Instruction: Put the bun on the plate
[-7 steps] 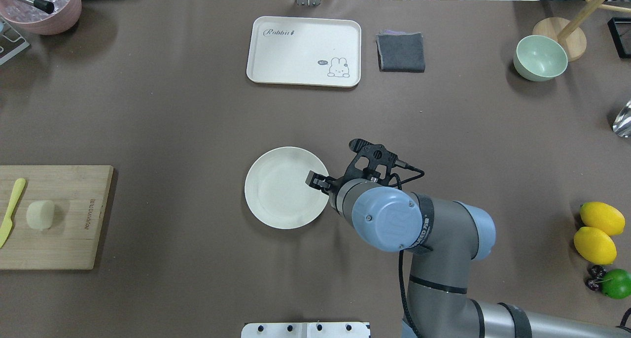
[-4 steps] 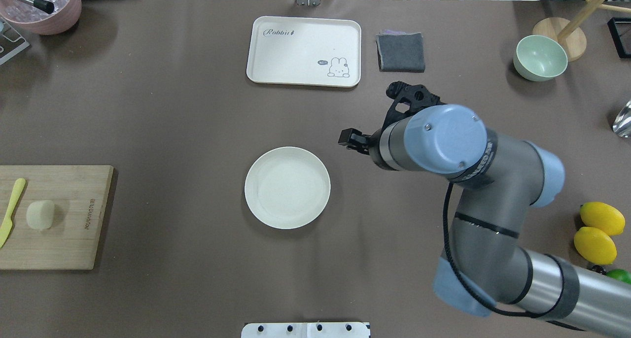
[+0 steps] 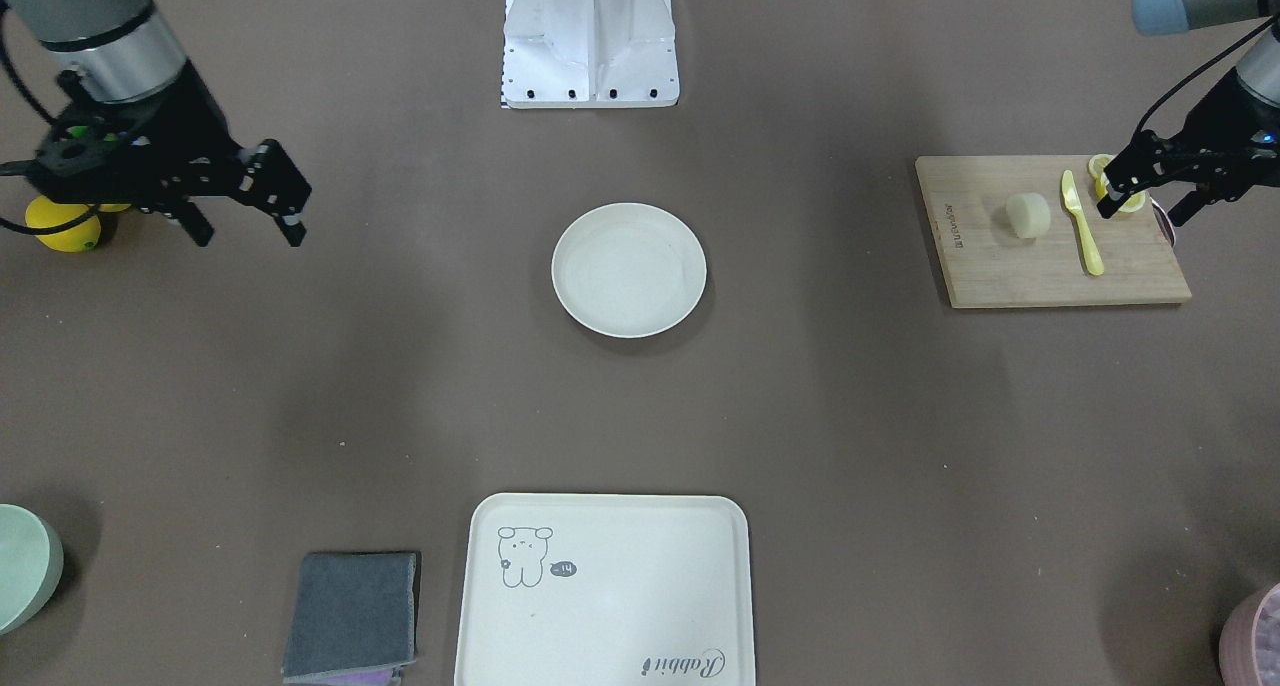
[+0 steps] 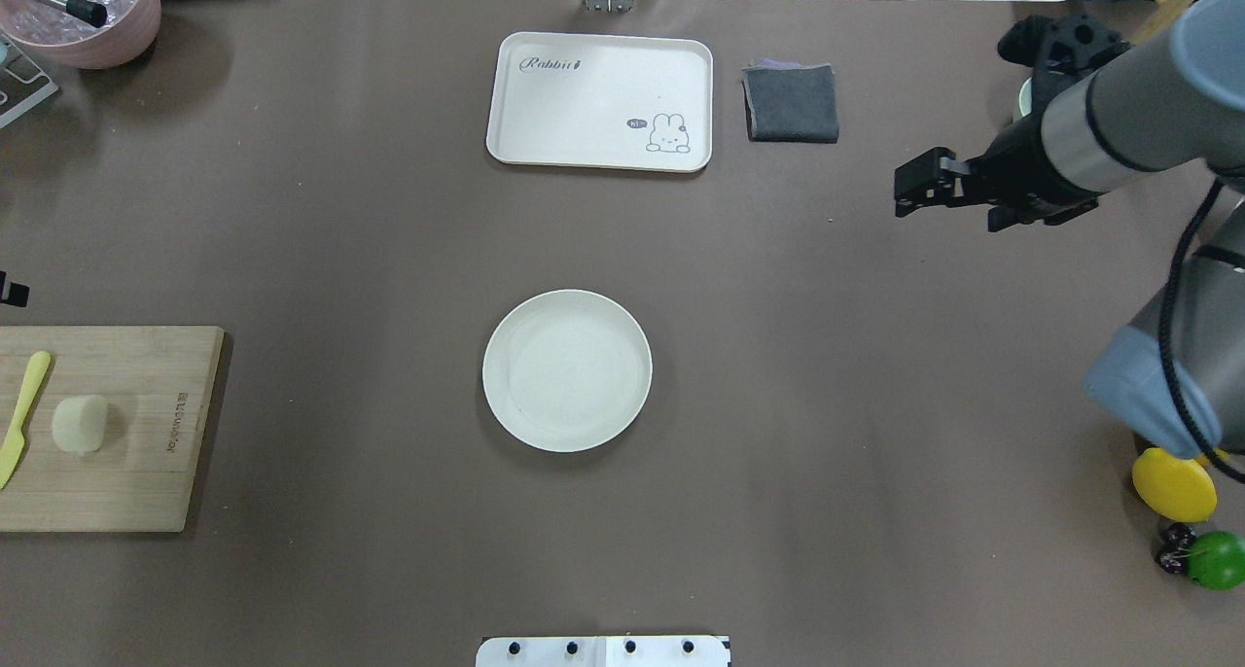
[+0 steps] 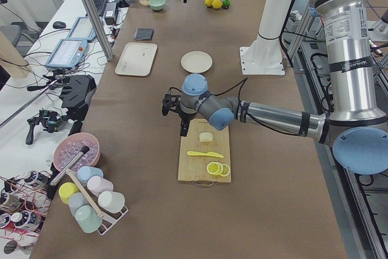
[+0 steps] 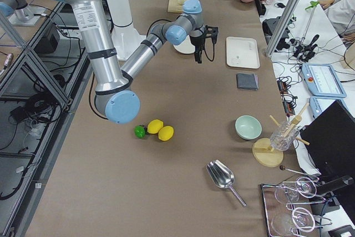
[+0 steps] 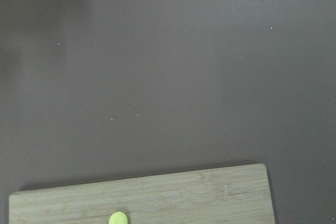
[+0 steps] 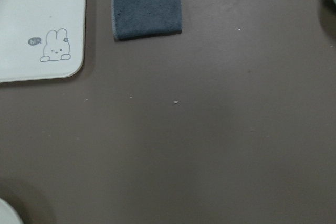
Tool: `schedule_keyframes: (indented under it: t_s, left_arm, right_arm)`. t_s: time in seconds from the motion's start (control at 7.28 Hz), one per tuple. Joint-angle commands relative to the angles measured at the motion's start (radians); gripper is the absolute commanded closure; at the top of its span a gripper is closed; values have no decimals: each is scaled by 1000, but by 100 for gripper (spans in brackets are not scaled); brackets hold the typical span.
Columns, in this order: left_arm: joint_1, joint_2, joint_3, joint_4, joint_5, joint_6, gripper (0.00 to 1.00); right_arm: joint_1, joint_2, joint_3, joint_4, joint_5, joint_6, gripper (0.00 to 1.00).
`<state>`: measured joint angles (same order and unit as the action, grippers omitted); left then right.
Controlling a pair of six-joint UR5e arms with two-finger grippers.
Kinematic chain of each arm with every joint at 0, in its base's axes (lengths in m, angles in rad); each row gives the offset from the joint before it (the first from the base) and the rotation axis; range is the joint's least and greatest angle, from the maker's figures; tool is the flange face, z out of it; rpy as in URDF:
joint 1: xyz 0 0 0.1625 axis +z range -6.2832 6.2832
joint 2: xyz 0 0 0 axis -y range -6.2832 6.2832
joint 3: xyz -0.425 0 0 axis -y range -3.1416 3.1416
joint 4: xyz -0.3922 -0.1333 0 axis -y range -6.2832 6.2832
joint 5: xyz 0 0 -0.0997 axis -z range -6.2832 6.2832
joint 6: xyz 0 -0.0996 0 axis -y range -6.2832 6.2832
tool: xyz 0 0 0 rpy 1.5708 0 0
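The bun (image 3: 1027, 215) sits on the bamboo cutting board (image 3: 1000, 276) at the front-facing view's right, well apart from the plate (image 3: 629, 269) in the middle of the counter (image 3: 900, 416). It looks soft and light, so pinch it gently across its rounded sides. The left hand (image 3: 1142, 204), over the board's right end, and the right hand (image 3: 250, 228), upper left, both have their fingers apart.

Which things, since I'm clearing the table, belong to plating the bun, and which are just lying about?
Job: bun, plate, cutting board under the bun, left gripper.
Lying about: rabbit tray, grey cloth, green bowl, lemons, yellow knife.
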<state>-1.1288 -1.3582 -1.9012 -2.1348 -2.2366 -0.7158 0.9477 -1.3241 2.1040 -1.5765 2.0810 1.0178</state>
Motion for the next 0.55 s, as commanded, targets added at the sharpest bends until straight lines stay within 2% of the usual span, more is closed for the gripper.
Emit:
schedule_keyframes:
  t_s: [0.0, 0.27, 0.41]
  left_arm:
    - [96, 19, 17, -48, 73, -86, 3]
    - [234, 24, 80, -178, 178, -232, 3]
    - [254, 30, 94, -200, 186, -238, 3]
  right_arm:
    - [228, -134, 4, 0, 192, -338, 0]
    - [363, -255, 5, 1, 231, -567, 0]
    - [414, -306, 1, 1, 252, -679, 0]
